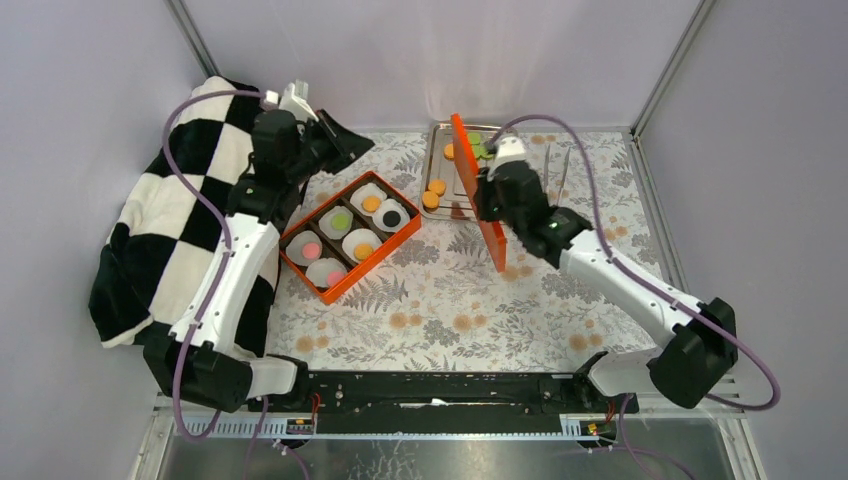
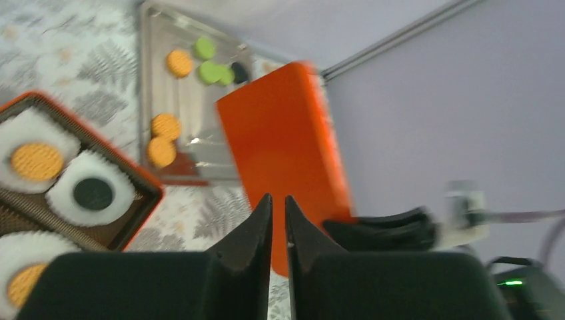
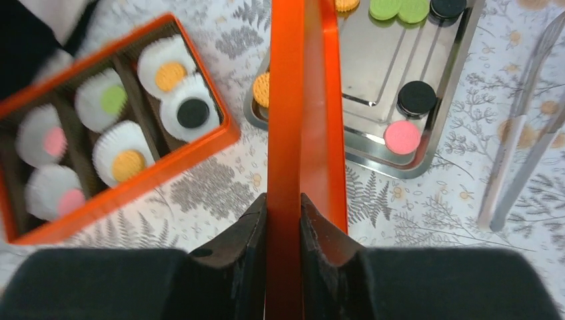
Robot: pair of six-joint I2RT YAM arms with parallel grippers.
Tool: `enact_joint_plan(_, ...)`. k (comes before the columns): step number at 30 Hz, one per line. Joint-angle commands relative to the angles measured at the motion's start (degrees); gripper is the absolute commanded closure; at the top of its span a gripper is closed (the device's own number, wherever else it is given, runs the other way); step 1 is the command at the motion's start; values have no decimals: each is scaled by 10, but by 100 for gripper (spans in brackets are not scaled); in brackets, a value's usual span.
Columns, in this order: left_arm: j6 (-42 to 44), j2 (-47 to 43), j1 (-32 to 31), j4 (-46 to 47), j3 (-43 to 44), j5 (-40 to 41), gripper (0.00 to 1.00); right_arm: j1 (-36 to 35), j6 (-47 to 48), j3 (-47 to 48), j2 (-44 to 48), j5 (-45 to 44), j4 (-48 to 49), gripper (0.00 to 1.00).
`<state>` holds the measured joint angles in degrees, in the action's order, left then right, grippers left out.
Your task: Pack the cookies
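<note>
Lid (image 3: 300, 100), orange, pinched upright in right gripper (image 3: 283, 200), arm stretched toward tray (image 3: 373, 73); left gripper (image 2: 278, 220) closed empty, raised near box (image 1: 380, 262).

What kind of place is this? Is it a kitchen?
Probably a robot test booth, not a kitchen: plain lilac walls on a metal frame, two robot arms bolted to a rail, and a floral tablecloth.
</note>
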<state>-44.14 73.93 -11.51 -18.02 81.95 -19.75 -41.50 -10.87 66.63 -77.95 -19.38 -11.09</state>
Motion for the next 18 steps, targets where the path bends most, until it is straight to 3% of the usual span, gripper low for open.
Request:
enact_joint_plan(1,30,-9,2,57,-78,83,89,96,-117,2,55,224,94,93)
enact_joint_plan(6,29,8,0,105,-143,126,97,188,-260,-36,68,415,238,94)
enact_joint_plan(10,41,41,-14,135,-157,137,100,272,-485,-146,51,546,508,95)
enact_joint_plan(16,77,95,-53,164,-176,176,100,373,-867,-259,-132,563,1041,96)
enact_joint_plan(18,83,113,-70,178,-187,183,100,384,-927,-249,-191,561,1100,97)
